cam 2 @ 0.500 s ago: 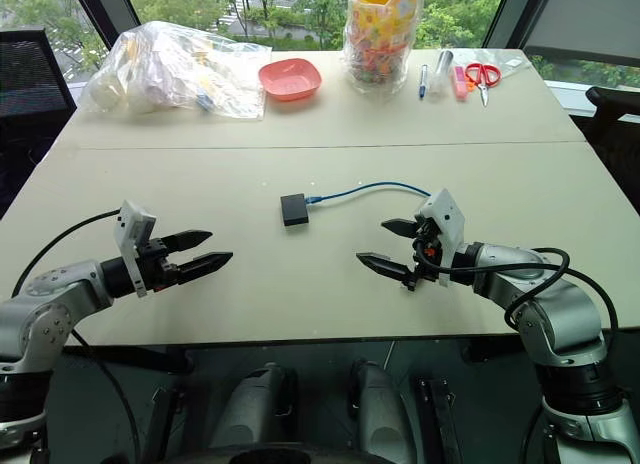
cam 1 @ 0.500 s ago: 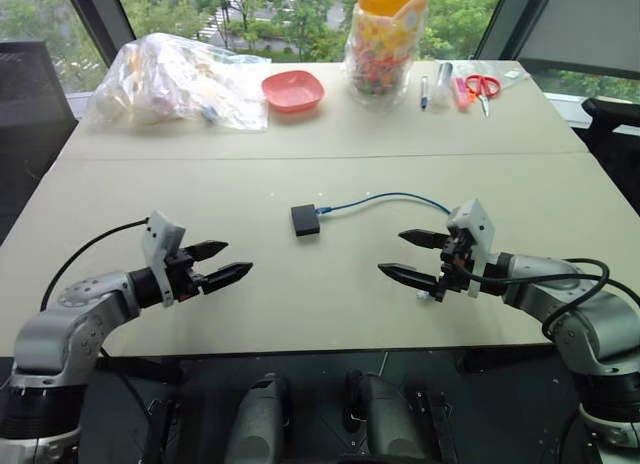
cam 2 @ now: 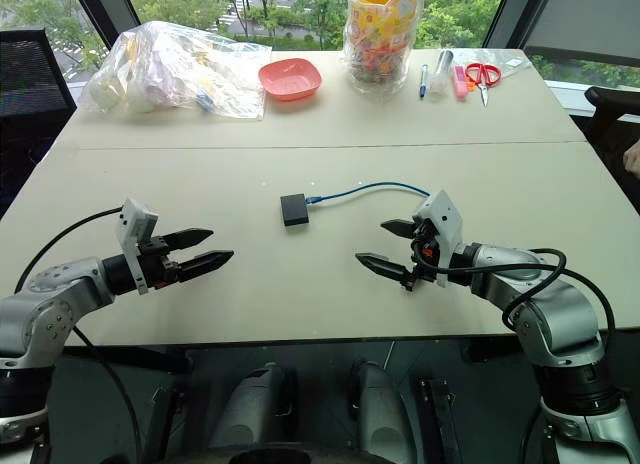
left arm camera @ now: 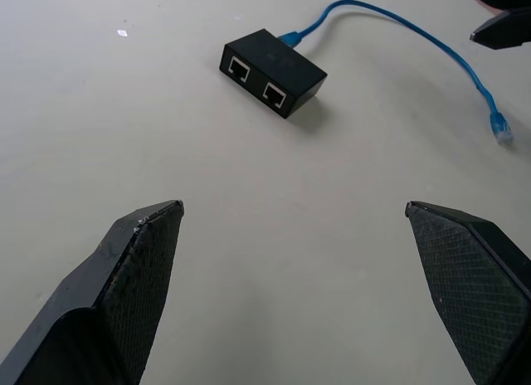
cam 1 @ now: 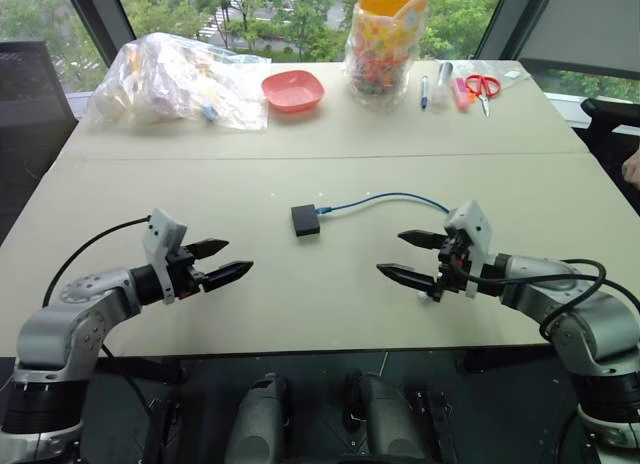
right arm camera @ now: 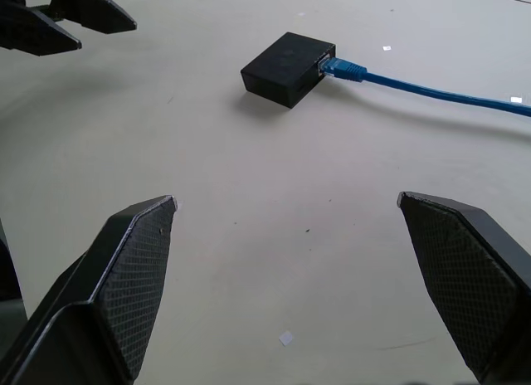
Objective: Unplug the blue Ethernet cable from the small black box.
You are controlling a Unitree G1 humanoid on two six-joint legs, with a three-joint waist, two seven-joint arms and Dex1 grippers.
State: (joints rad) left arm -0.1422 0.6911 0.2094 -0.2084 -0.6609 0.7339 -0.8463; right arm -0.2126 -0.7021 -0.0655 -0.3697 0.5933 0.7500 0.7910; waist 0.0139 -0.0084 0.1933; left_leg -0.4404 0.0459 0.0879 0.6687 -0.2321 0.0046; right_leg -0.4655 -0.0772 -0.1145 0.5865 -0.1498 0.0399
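Observation:
The small black box [cam 1: 305, 220] lies flat near the middle of the table. The blue Ethernet cable [cam 1: 385, 197] is plugged into its right side and arcs rightward toward my right arm; its loose plug end [left arm camera: 500, 134] rests on the table. Two empty ports face the left wrist camera on the box [left arm camera: 273, 63]. My left gripper [cam 1: 222, 263] hovers open to the left of and nearer than the box, holding nothing. My right gripper [cam 1: 408, 256] hovers open to the right of the box, also with nothing in it. The cable's plug meets the box [right arm camera: 288, 67] in the right wrist view.
Along the table's far edge sit a clear plastic bag [cam 1: 175, 81], a pink dish [cam 1: 292, 90], a jar of colourful items [cam 1: 383, 44], pens [cam 1: 425, 90] and red scissors [cam 1: 483, 86]. A seam [cam 1: 320, 156] crosses the table behind the box.

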